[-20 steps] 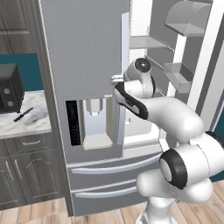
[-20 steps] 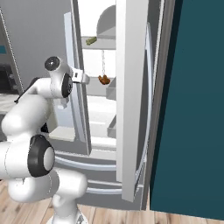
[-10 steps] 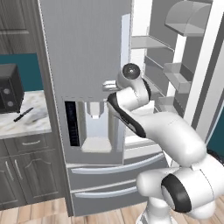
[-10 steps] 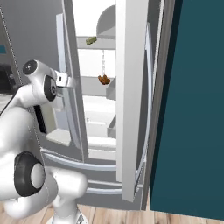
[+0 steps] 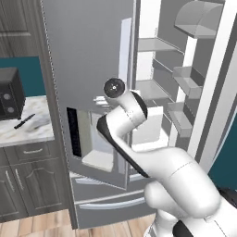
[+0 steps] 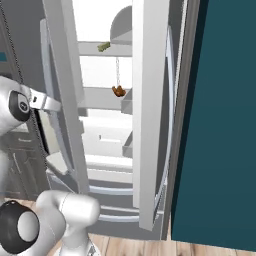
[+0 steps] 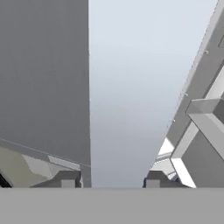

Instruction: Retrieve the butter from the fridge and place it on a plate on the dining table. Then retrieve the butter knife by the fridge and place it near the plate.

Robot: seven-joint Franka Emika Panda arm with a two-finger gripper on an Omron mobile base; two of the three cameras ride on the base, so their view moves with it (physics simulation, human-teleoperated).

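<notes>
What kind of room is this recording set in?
A rendered home kitchen, most likely. A tall steel fridge stands with both doors open, showing white shelves, beside a marbled counter over grey cabinets. A black knife lies on the counter.

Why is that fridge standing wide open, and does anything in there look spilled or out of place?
Nothing looks spilled or broken. The fridge has its right door swung wide, showing tidy white shelves. The butter lies on an upper shelf, a brown food item on the shelf below. The knife lies on the counter beside the fridge.
</notes>
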